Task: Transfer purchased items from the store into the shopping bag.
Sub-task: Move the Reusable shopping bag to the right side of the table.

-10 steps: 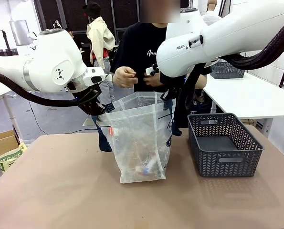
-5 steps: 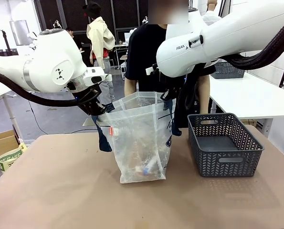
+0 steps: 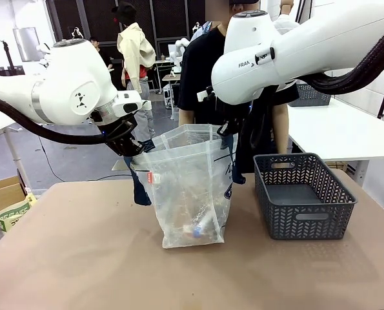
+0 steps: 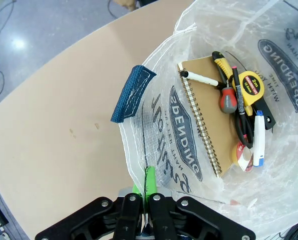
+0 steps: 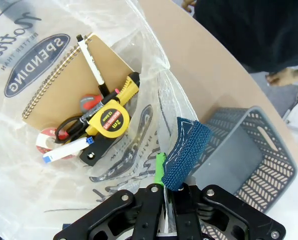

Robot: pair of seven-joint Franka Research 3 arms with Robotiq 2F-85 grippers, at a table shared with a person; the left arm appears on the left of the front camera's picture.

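The shopping bag (image 3: 192,187) stands open in the middle of the table, held up at both sides of its mouth. My left gripper (image 3: 132,150) is shut on the bag's rim (image 4: 147,185), beside a navy strap (image 4: 132,93). On the opposite rim, my right gripper (image 5: 161,177) is shut next to the other strap (image 5: 186,150). Inside the bag lie a spiral notebook (image 4: 209,115), a yellow tape measure (image 5: 108,120), pens, a screwdriver and a tape roll. The store (image 3: 308,223), a dark grey basket, sits to the right of the bag with nothing in it.
A person in a dark shirt (image 3: 201,71) stands at the far side of the table, behind the bag. A cardboard box (image 3: 4,194) is on the floor at the left. A white table (image 3: 333,129) at the right carries another grey basket (image 3: 306,95).
The person's hands, raised at chest height a second ago, have dropped to the person's sides and the person has stepped slightly right. Both arms and the bag have stayed still.
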